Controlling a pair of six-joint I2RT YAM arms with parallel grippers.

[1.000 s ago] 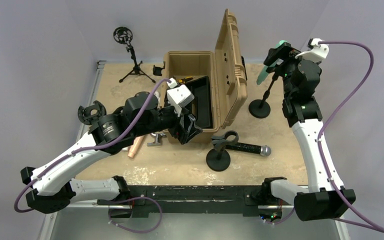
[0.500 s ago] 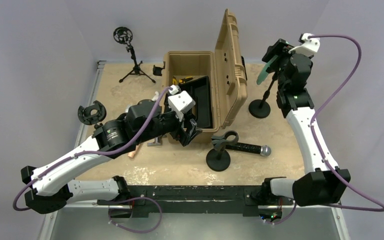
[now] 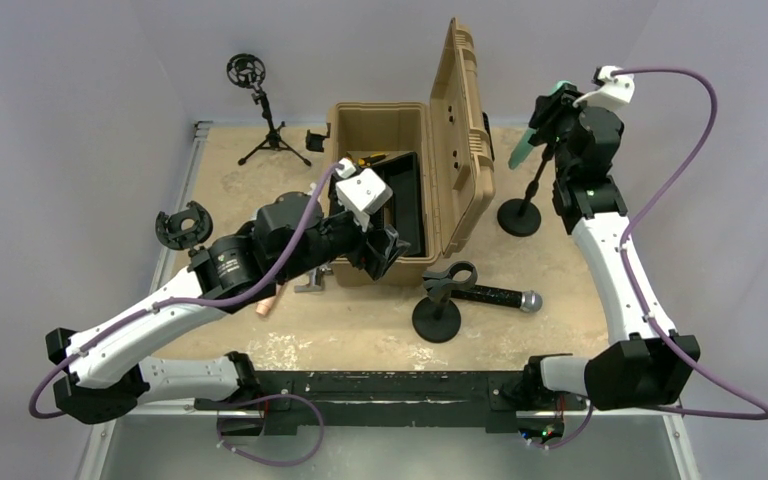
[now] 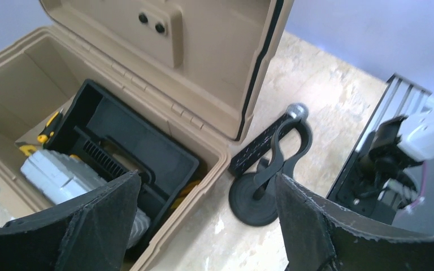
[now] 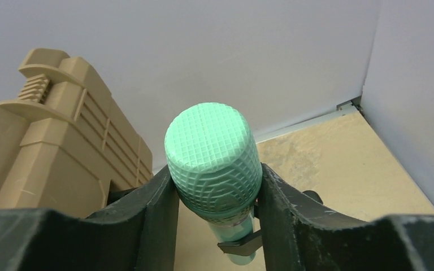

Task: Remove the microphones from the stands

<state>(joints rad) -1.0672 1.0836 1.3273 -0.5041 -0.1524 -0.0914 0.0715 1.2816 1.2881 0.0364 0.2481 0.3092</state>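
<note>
At table (image 3: 360,335) 2 o'clock, right gripper (image 5: 215,197) fingers are clamped on the mint-green mesh-headed microphone (image 5: 213,152). It's likely rigid and light with a dentable grille, so the body is the safer grip. The black round-base stand (image 3: 519,214) may tip. Left gripper (image 4: 209,226) fingers are apart.

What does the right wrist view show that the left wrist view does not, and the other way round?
Only the right wrist view shows the green microphone, its head pressed between the right fingers, with a clip under it. Only the left wrist view shows the black tray inside the open tan case, and a black microphone lying beside a low stand, all seen between the wide-apart left fingers. Both views show the tan case and the sandy table.
</note>
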